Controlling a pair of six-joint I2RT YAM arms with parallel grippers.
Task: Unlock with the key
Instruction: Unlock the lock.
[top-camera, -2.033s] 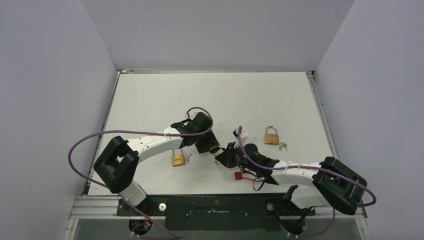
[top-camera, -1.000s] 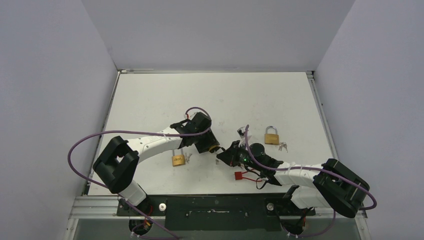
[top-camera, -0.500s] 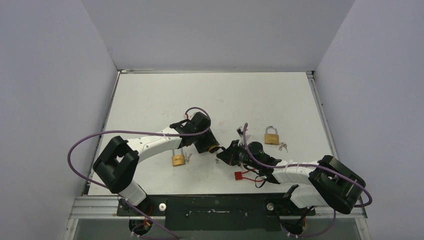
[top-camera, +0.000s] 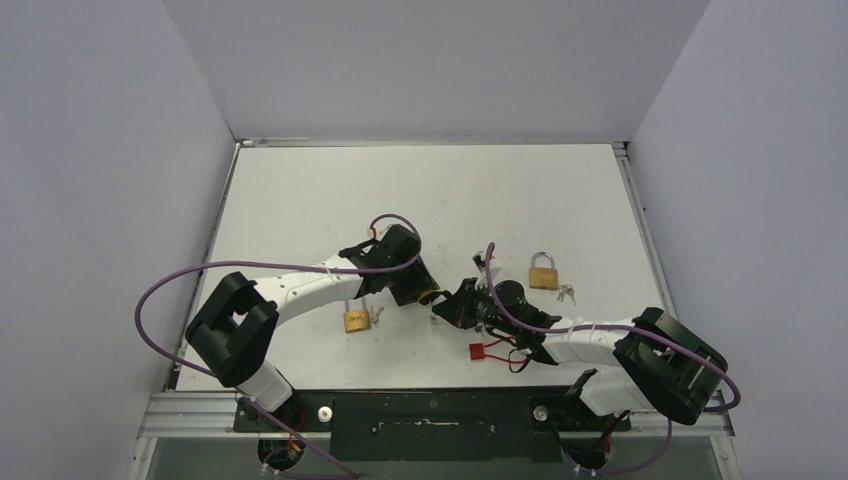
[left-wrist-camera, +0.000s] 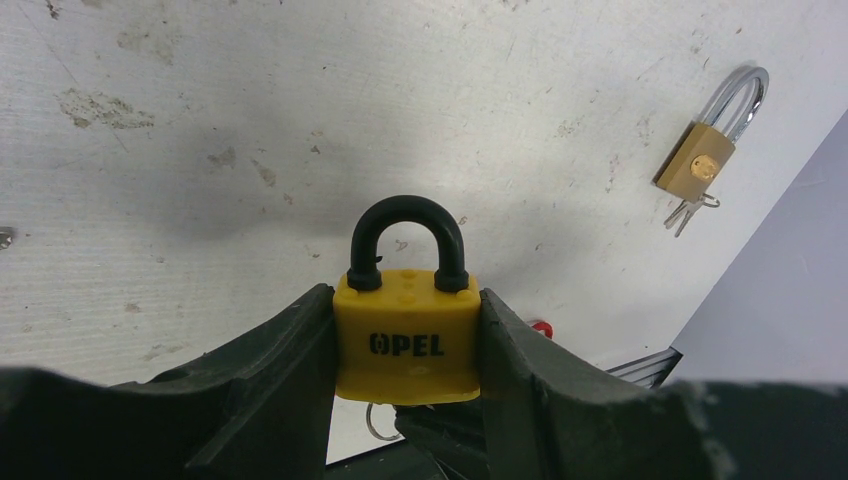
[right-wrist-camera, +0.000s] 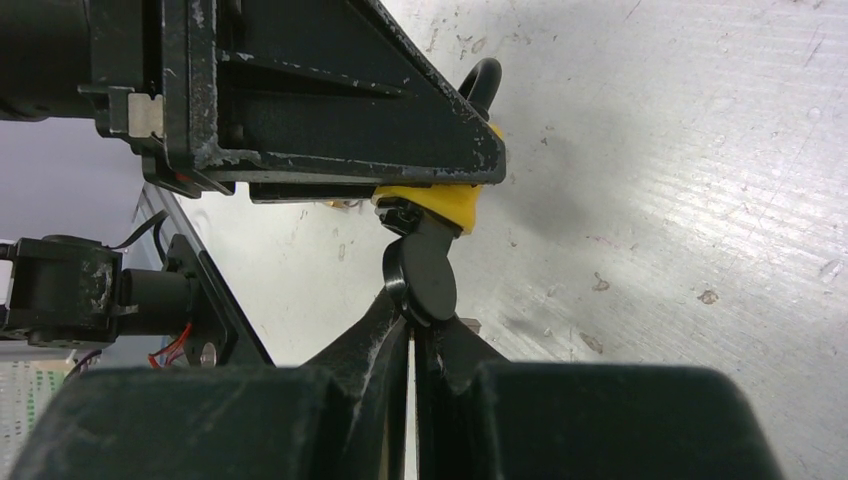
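The left gripper (left-wrist-camera: 404, 332) is clamped on the yellow padlock (left-wrist-camera: 405, 352), one dark finger pressed against each side of its body, holding it clear of the table (top-camera: 420, 190) near the middle of the near half. The lock's printed face is turned to the left wrist camera. Its black shackle (left-wrist-camera: 405, 225) points away from the wrist, and both legs sit down in the body. Directly opposite, the right gripper (right-wrist-camera: 412, 322) has its fingers pinched together on the round black head of the key (right-wrist-camera: 421, 281). That head sits right up against the underside of the yellow body, below the left gripper's finger; the blade itself cannot be seen. From above, the two wrists meet nose to nose, left arm reaching in from the left, right arm from the right. A brass padlock (top-camera: 543, 272) with a silver shackle lies flat on the table beyond the right arm, a small bunch of keys (top-camera: 566, 293) just beside it. A second brass padlock (top-camera: 357, 320) lies beside the left forearm. A red padlock (top-camera: 478, 351) lies near the right wrist.
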